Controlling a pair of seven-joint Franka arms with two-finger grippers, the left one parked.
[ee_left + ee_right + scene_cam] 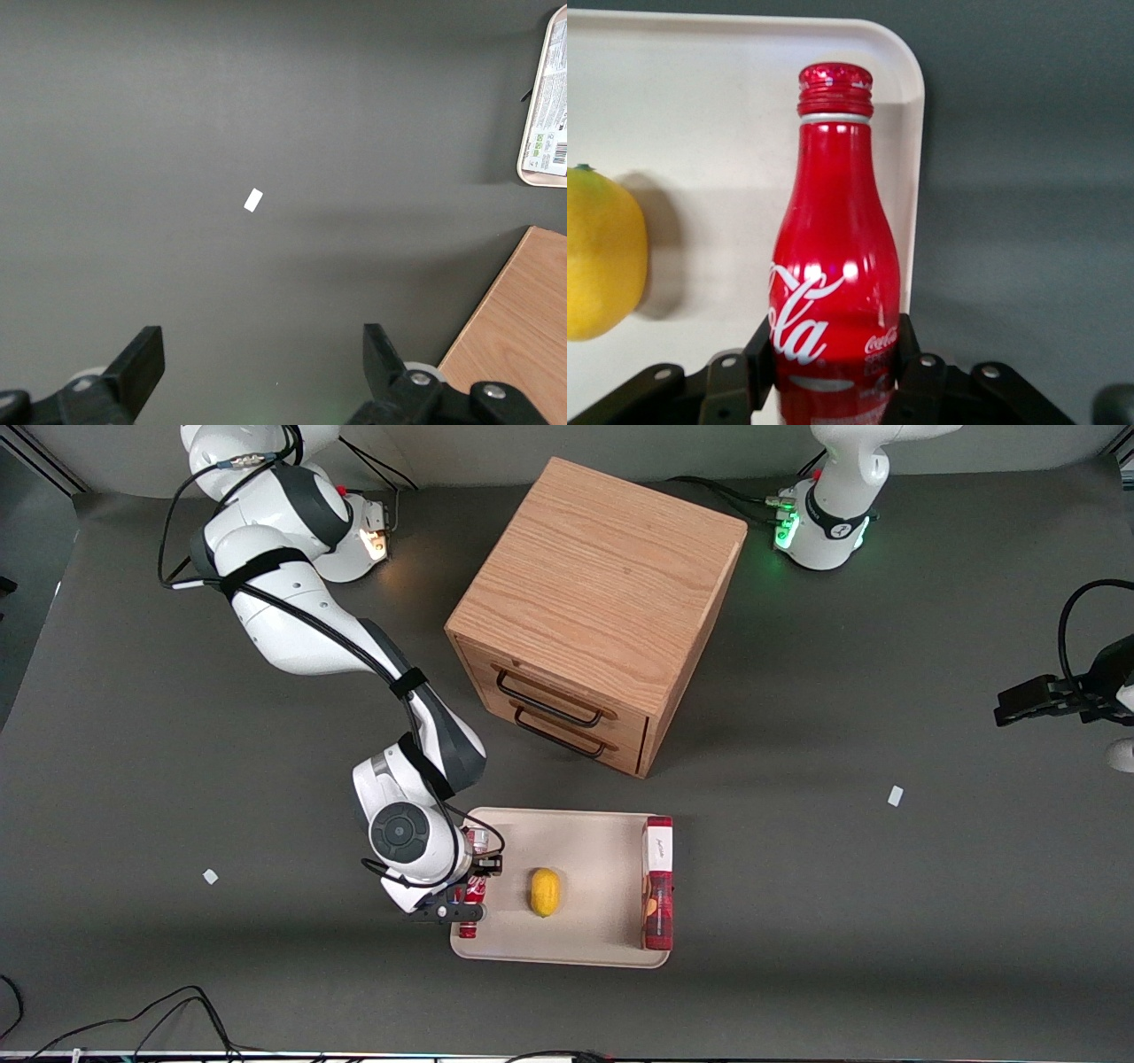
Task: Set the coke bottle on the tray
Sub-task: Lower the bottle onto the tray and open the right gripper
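Note:
The coke bottle (472, 887) (835, 257) is red with white script. It lies lengthwise over the cream tray (585, 948) (700, 106), along the short rim toward the working arm's end, with its cap nearer the front camera. My right gripper (476, 865) (833, 354) points down over that end of the tray. It is shut on the bottle's lower body, one black finger (764, 350) pressed to each side. Whether the bottle rests on the tray floor I cannot tell.
A yellow lemon (545, 892) (598, 252) lies in the middle of the tray, beside the bottle. A red box (658, 886) lies along the tray's end toward the parked arm. A wooden two-drawer cabinet (594, 602) stands farther from the front camera than the tray. Paper scraps (210, 876) lie on the table.

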